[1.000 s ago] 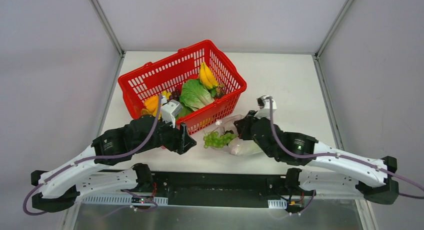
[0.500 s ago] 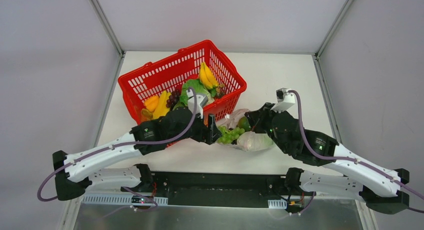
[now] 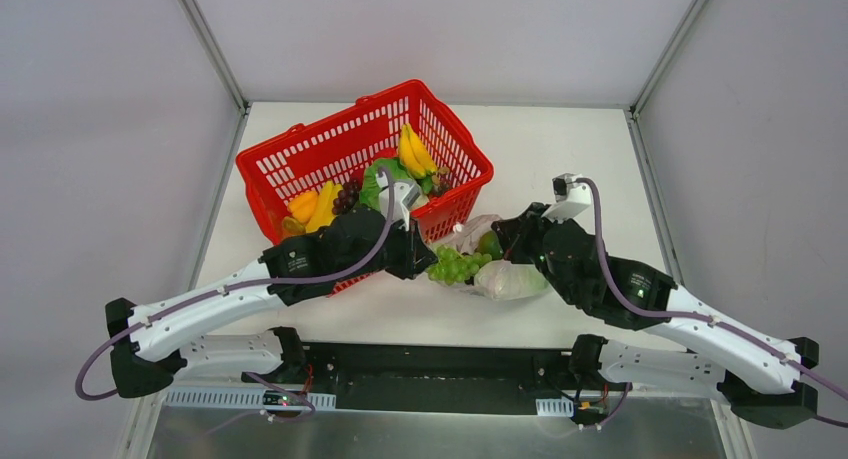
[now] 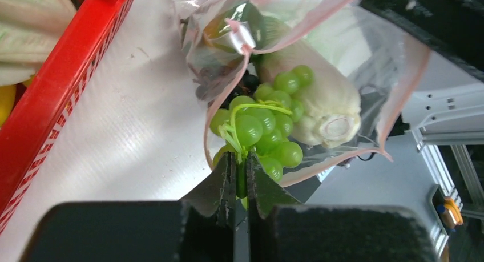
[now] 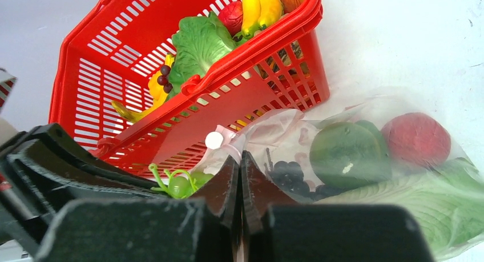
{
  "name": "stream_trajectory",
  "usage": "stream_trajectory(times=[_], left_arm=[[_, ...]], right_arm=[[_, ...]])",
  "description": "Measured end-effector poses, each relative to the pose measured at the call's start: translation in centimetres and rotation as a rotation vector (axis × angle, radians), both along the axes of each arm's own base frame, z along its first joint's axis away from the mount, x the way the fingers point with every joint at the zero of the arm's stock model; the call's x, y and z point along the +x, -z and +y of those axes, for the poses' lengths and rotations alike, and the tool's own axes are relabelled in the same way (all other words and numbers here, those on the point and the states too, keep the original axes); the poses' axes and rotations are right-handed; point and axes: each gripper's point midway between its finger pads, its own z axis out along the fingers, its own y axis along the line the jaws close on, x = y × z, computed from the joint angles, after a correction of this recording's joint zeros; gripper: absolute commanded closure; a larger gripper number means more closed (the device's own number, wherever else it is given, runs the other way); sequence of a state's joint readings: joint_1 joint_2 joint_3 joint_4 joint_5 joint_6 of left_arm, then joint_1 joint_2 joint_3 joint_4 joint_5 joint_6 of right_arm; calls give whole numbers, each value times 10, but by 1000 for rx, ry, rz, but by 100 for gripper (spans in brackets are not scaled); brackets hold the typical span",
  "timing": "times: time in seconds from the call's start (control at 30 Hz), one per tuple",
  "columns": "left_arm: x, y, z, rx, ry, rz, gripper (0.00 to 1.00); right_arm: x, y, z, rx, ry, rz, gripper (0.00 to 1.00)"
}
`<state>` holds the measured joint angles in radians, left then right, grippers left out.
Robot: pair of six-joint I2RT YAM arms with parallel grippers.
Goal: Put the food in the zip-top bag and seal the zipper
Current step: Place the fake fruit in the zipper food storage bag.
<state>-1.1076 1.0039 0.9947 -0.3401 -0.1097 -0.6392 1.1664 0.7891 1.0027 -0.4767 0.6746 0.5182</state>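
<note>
The green grapes (image 4: 259, 131) hung at the open mouth of the zip-top bag (image 4: 371, 51), directly ahead of the left end effector (image 4: 240, 185), whose fingers were pressed together on the bunch's green stem. Just beyond the grapes, farther from those fingertips, a white-green cabbage (image 4: 331, 102) lay inside the bag with its cut end facing the opening. The zipper (image 4: 209, 122), a thin pink strip, curved around the mouth on either side of the bunch. The right end effector (image 5: 240, 179) was closed too, pinching the bag's mouth edge just beneath a small white slider (image 5: 214, 140). Ahead of it and to its right, dark grapes (image 5: 288, 173), a green fruit (image 5: 348, 153) and a red fruit (image 5: 416, 139) showed through the clear plastic. The red basket (image 5: 188, 131) stood ahead and to the left of that end effector, close behind the bag, and held bananas (image 5: 259, 5) and leafy greens (image 5: 200, 42). The basket sat on the white worktop (image 4: 131, 119).
</note>
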Motion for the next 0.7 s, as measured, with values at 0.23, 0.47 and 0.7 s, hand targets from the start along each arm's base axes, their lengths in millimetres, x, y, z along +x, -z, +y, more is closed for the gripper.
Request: stream_trajectory(times=[0.23, 0.47, 0.7], left_arm=[[-4, -43, -9, -74, 37, -28, 100], [7, -55, -30, -124, 36, -50, 100], [19, -67, -53, -120, 53, -95, 100]], right_arm=[[3, -1, 1, -3, 4, 2, 100], [3, -5, 15, 44, -34, 35, 100], [9, -32, 24, 127, -48, 44, 100]])
